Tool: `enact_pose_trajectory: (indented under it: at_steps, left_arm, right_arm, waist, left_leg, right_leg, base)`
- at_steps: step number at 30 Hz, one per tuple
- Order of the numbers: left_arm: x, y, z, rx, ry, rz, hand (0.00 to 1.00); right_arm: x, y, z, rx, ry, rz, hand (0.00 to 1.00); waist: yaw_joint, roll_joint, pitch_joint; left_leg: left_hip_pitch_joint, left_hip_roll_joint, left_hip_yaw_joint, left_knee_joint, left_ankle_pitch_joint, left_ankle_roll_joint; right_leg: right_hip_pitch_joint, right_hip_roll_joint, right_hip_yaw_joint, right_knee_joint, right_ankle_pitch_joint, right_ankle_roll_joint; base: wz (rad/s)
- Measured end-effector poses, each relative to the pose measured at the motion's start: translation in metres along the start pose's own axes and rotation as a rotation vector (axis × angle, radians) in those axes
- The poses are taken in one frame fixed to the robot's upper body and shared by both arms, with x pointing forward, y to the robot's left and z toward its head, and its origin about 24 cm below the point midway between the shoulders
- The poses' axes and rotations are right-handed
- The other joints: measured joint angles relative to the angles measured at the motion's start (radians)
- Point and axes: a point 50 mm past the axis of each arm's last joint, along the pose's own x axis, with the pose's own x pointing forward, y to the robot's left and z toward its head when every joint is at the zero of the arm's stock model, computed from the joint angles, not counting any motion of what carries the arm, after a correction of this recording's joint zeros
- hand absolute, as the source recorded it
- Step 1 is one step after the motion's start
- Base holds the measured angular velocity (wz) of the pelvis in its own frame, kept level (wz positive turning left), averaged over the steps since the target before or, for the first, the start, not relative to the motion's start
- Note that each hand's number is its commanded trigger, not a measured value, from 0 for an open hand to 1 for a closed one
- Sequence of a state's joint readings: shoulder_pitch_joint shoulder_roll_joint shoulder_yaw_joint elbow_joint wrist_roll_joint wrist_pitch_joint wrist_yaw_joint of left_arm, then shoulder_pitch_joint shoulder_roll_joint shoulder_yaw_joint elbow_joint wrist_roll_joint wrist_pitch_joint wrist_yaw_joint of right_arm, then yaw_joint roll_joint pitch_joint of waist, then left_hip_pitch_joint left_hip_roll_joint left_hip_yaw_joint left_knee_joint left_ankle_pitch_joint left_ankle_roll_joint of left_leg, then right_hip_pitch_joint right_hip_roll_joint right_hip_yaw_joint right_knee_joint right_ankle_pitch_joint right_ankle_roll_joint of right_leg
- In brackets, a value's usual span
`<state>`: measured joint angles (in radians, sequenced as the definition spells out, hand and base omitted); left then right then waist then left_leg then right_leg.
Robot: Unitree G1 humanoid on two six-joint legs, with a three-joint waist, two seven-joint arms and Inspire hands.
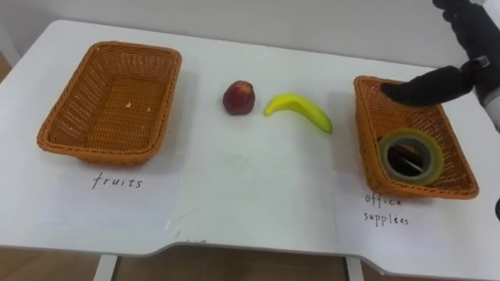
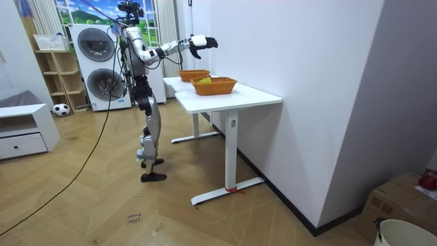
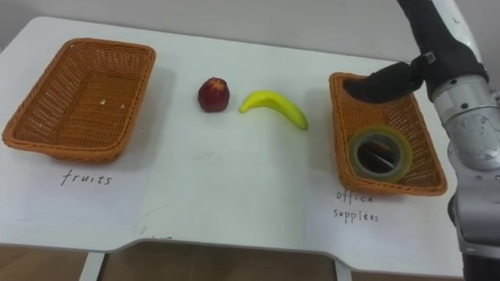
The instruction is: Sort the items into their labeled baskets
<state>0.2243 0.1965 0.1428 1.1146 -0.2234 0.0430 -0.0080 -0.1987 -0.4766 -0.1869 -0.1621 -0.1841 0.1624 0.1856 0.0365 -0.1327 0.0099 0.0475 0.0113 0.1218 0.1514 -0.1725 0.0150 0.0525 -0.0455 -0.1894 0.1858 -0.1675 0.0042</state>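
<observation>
Black and straight-fingered, holding nothing, the right robot hand (image 3: 384,83) reaches leftward (its arm coming in from the far right) over the far end of the right-hand orange wicker basket (image 3: 339,133). The yellowish ring-shaped tape roll (image 3: 380,155) lies inside, nearer, clear of the hand.

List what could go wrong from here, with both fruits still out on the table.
1. The right hand hovers high over the office supplies basket; coming down, it could catch the rim and drag the basket.
2. The apple and banana lie close together; reaching for one may knock the other, and the apple could roll.
3. The fruits basket sits far left, so a carried fruit might slip on the way.
</observation>
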Motion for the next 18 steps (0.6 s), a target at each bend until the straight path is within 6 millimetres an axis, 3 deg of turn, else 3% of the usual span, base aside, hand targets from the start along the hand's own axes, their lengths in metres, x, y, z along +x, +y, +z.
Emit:
enact_pose_trajectory:
  at_steps: [6,11,14,18]
  left_arm:
    - [0.0,0.0,0.001,-0.001,-0.002,0.003,0.0]
    - [0.0,0.003,0.002,0.004,-0.005,0.014,0.0]
    - [0.0,0.004,0.002,0.009,-0.007,0.028,0.0]
    - [0.0,0.0,0.005,0.012,-0.027,0.019,0.0]
  right_arm:
    - [0.006,-0.003,0.001,0.036,-0.007,-0.039,0.0]
    - [0.015,-0.005,0.005,0.091,-0.023,-0.073,0.0]
    - [0.022,0.003,0.005,0.118,-0.016,-0.041,0.0]
    - [0.024,0.02,0.006,0.138,-0.018,0.05,0.0]
  waist:
    - [0.0,-0.001,0.0042]
    - [0.007,-0.013,-0.0024]
    - [0.027,-0.019,-0.0066]
    - [0.048,-0.016,-0.0045]
  left_leg:
    - [-0.003,0.0,-0.003,-0.001,0.0,0.0]
    - [-0.007,-0.001,-0.015,0.0,0.0,0.0]
    - [-0.006,-0.002,-0.018,0.001,0.0,0.0]
    - [-0.01,-0.006,-0.031,0.001,0.0,0.0]
  right_leg:
    - [-0.003,0.0,-0.002,-0.001,0.0,0.0]
    - [-0.001,0.0,-0.012,-0.002,0.0,0.0]
    - [0.0,-0.001,-0.015,-0.002,0.0,0.0]
    - [0.002,-0.005,-0.029,-0.002,0.0,0.0]
  base:
    - [0.0]
    - [0.05]
    - [0.02]
    - [0.1]
